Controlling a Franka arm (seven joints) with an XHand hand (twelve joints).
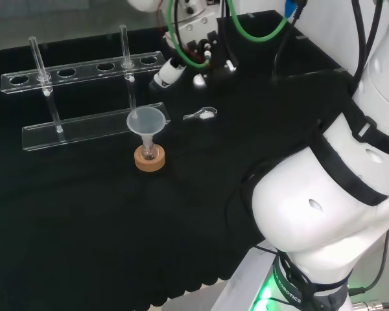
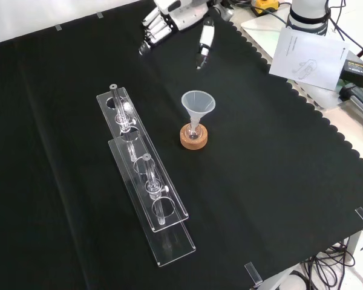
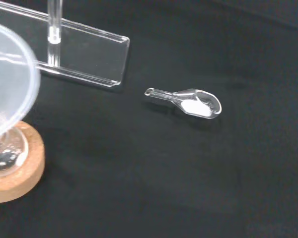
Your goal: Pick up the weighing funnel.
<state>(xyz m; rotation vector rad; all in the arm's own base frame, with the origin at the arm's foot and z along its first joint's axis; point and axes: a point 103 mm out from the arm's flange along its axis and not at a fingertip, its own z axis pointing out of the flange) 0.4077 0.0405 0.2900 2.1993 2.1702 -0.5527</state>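
One hand, black and white, at the far side of the cloth in the head view. Fingers spread and fairly straight, thumb well apart from them, holding nothing. Hangs above the bench, touching no glass.

Just nearer than the hand in that view, and apart from it: the weighing funnel, flat on the cloth, stem towards the left. A little white powder in its bowl, plain from the wrist. Not yet lifted, so the whole pick to do.

Left of it and nearer, the funnel, mouth up, stem in a small flask on a cork ring. Further left, a clear rack with two upright support rods.

Plenty to go wrong, by my judgement. Small, clear, smooth and low on the cloth: easy to push along instead of pinching, with fingertips landing on one side first. Easy to tip as well, spilling the powder, if taken by the stem and allowed to roll. Hard to place against black cloth. Risk too of clipping the funnel's rim on a descent too far left, and of toppling it from the flask. Risk of rucking the cloth by pressing down too far.

As for writing: a printed sheet off the cloth at the right of the front view, too small to read. No label or brand legible on the glass or rack.
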